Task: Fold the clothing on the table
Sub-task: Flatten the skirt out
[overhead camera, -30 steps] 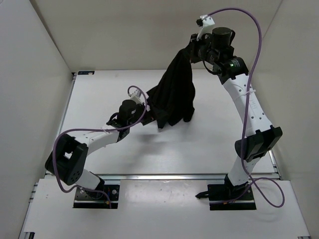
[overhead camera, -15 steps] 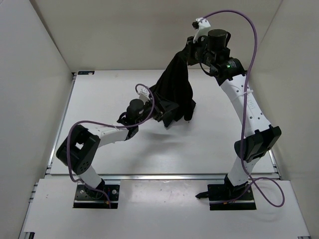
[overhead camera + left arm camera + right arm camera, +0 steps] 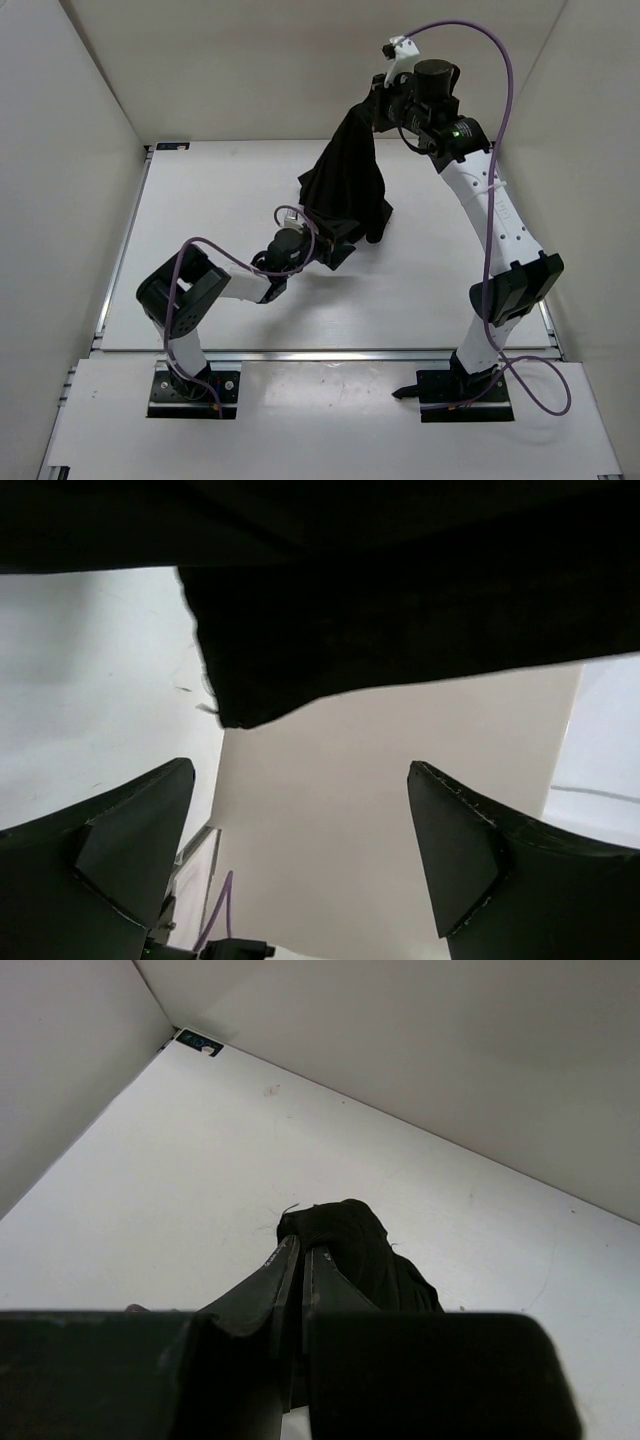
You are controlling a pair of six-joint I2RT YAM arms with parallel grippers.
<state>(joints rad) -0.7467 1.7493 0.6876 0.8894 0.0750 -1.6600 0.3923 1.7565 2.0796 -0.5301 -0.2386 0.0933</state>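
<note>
Right wrist view: the right tool (image 3: 298,1247) is pinched tight on a bunched edge of the clothing (image 3: 355,1245), its fingers nearly meeting. In the top external view it sits high near the back wall (image 3: 300,60), and the black cloth hangs from it in a long drape over the middle of the tabletop (image 3: 200,200). Whether the cloth touches the tabletop I cannot tell. The left tool (image 3: 335,245) lies low at the drape's lower end, spread wide and holding nothing. In the left wrist view the hem hangs just beyond its fingers (image 3: 130,830).

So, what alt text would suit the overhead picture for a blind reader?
The right gripper, shut, holds up a soft black fabric garment that hangs over the large white table. The open left gripper reaches toward its lower edge.
</note>
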